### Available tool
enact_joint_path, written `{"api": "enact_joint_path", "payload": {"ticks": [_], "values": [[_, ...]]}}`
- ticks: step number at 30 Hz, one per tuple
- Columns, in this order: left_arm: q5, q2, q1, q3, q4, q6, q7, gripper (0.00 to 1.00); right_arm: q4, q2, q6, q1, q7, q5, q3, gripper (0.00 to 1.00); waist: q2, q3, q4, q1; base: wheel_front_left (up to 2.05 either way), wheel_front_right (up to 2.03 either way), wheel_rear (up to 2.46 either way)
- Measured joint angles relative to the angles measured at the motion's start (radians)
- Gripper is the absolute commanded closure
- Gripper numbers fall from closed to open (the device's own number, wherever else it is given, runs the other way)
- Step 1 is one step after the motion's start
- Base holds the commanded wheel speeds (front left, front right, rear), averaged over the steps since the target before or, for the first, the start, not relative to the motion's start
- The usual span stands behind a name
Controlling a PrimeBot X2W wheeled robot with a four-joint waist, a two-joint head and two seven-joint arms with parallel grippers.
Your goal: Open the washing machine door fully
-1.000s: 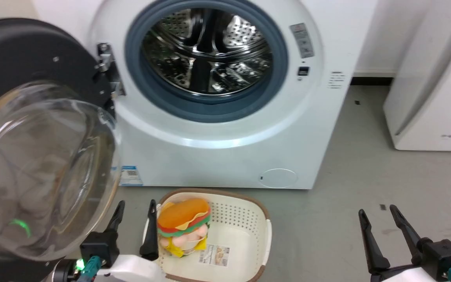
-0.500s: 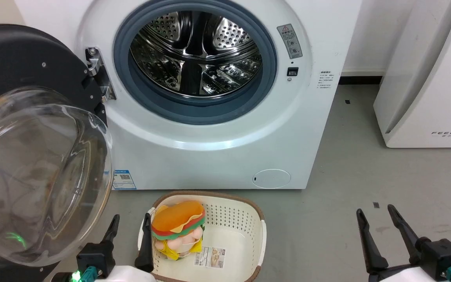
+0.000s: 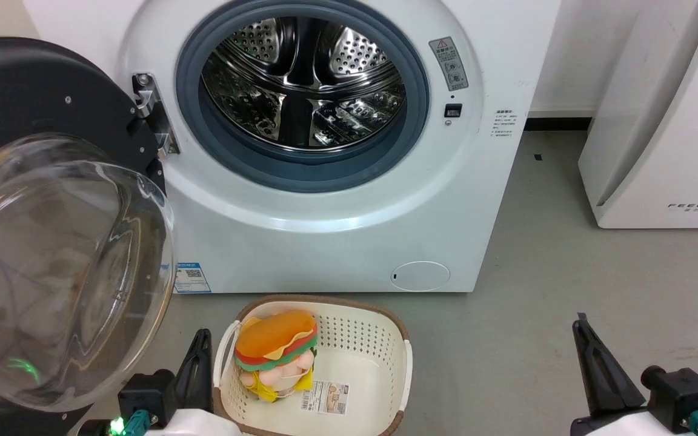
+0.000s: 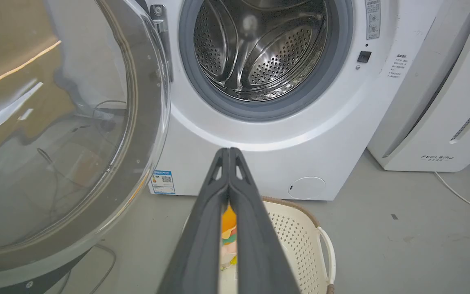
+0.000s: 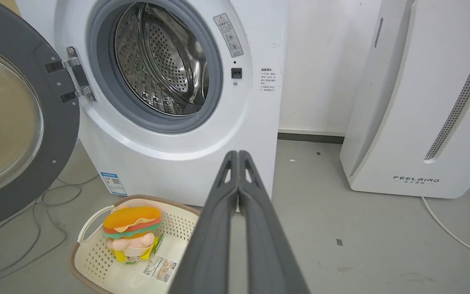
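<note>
The washing machine (image 3: 337, 230) (image 4: 259, 163) (image 5: 169, 163) stands white ahead, its steel drum (image 3: 303, 82) bare inside the grey gasket. The washing machine door (image 3: 52, 260) (image 4: 55, 134) (image 5: 10, 122) hangs swung out wide on the left hinge (image 3: 149, 112), its glass bowl bulging toward me and its dark grey inner face showing. My left gripper (image 3: 202, 340) (image 4: 229, 152) sits shut and empty at the lower left, just right of the door's lower rim. My right gripper (image 3: 580, 327) (image 5: 238, 154) is shut and empty at the lower right, above bare floor.
A cream basket (image 3: 385, 339) (image 5: 96, 253) holding a burger plush toy (image 3: 275, 357) (image 5: 132, 232) rests on the floor before the machine. A white FEELBIRD appliance (image 3: 664, 121) (image 5: 418, 102) stands to the right, a white cord (image 5: 447, 228) trailing beside it. Cables (image 5: 35, 228) lie under the door.
Both grippers have gone from open to shut within the last half second. Before that the camera shifted; door and machine have kept still.
</note>
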Motion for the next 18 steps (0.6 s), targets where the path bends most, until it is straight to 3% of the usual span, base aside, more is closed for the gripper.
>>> {"api": "enact_joint_path", "payload": {"ticks": [18], "values": [[0.035,-0.013,-0.001,0.023,-0.012,-0.021,0.026,1.00,0.011,0.000,0.000,-0.010,0.013,-0.009,0.001,1.00,0.0000,0.001,-0.002,0.0000,0.00,0.00,0.00]]}}
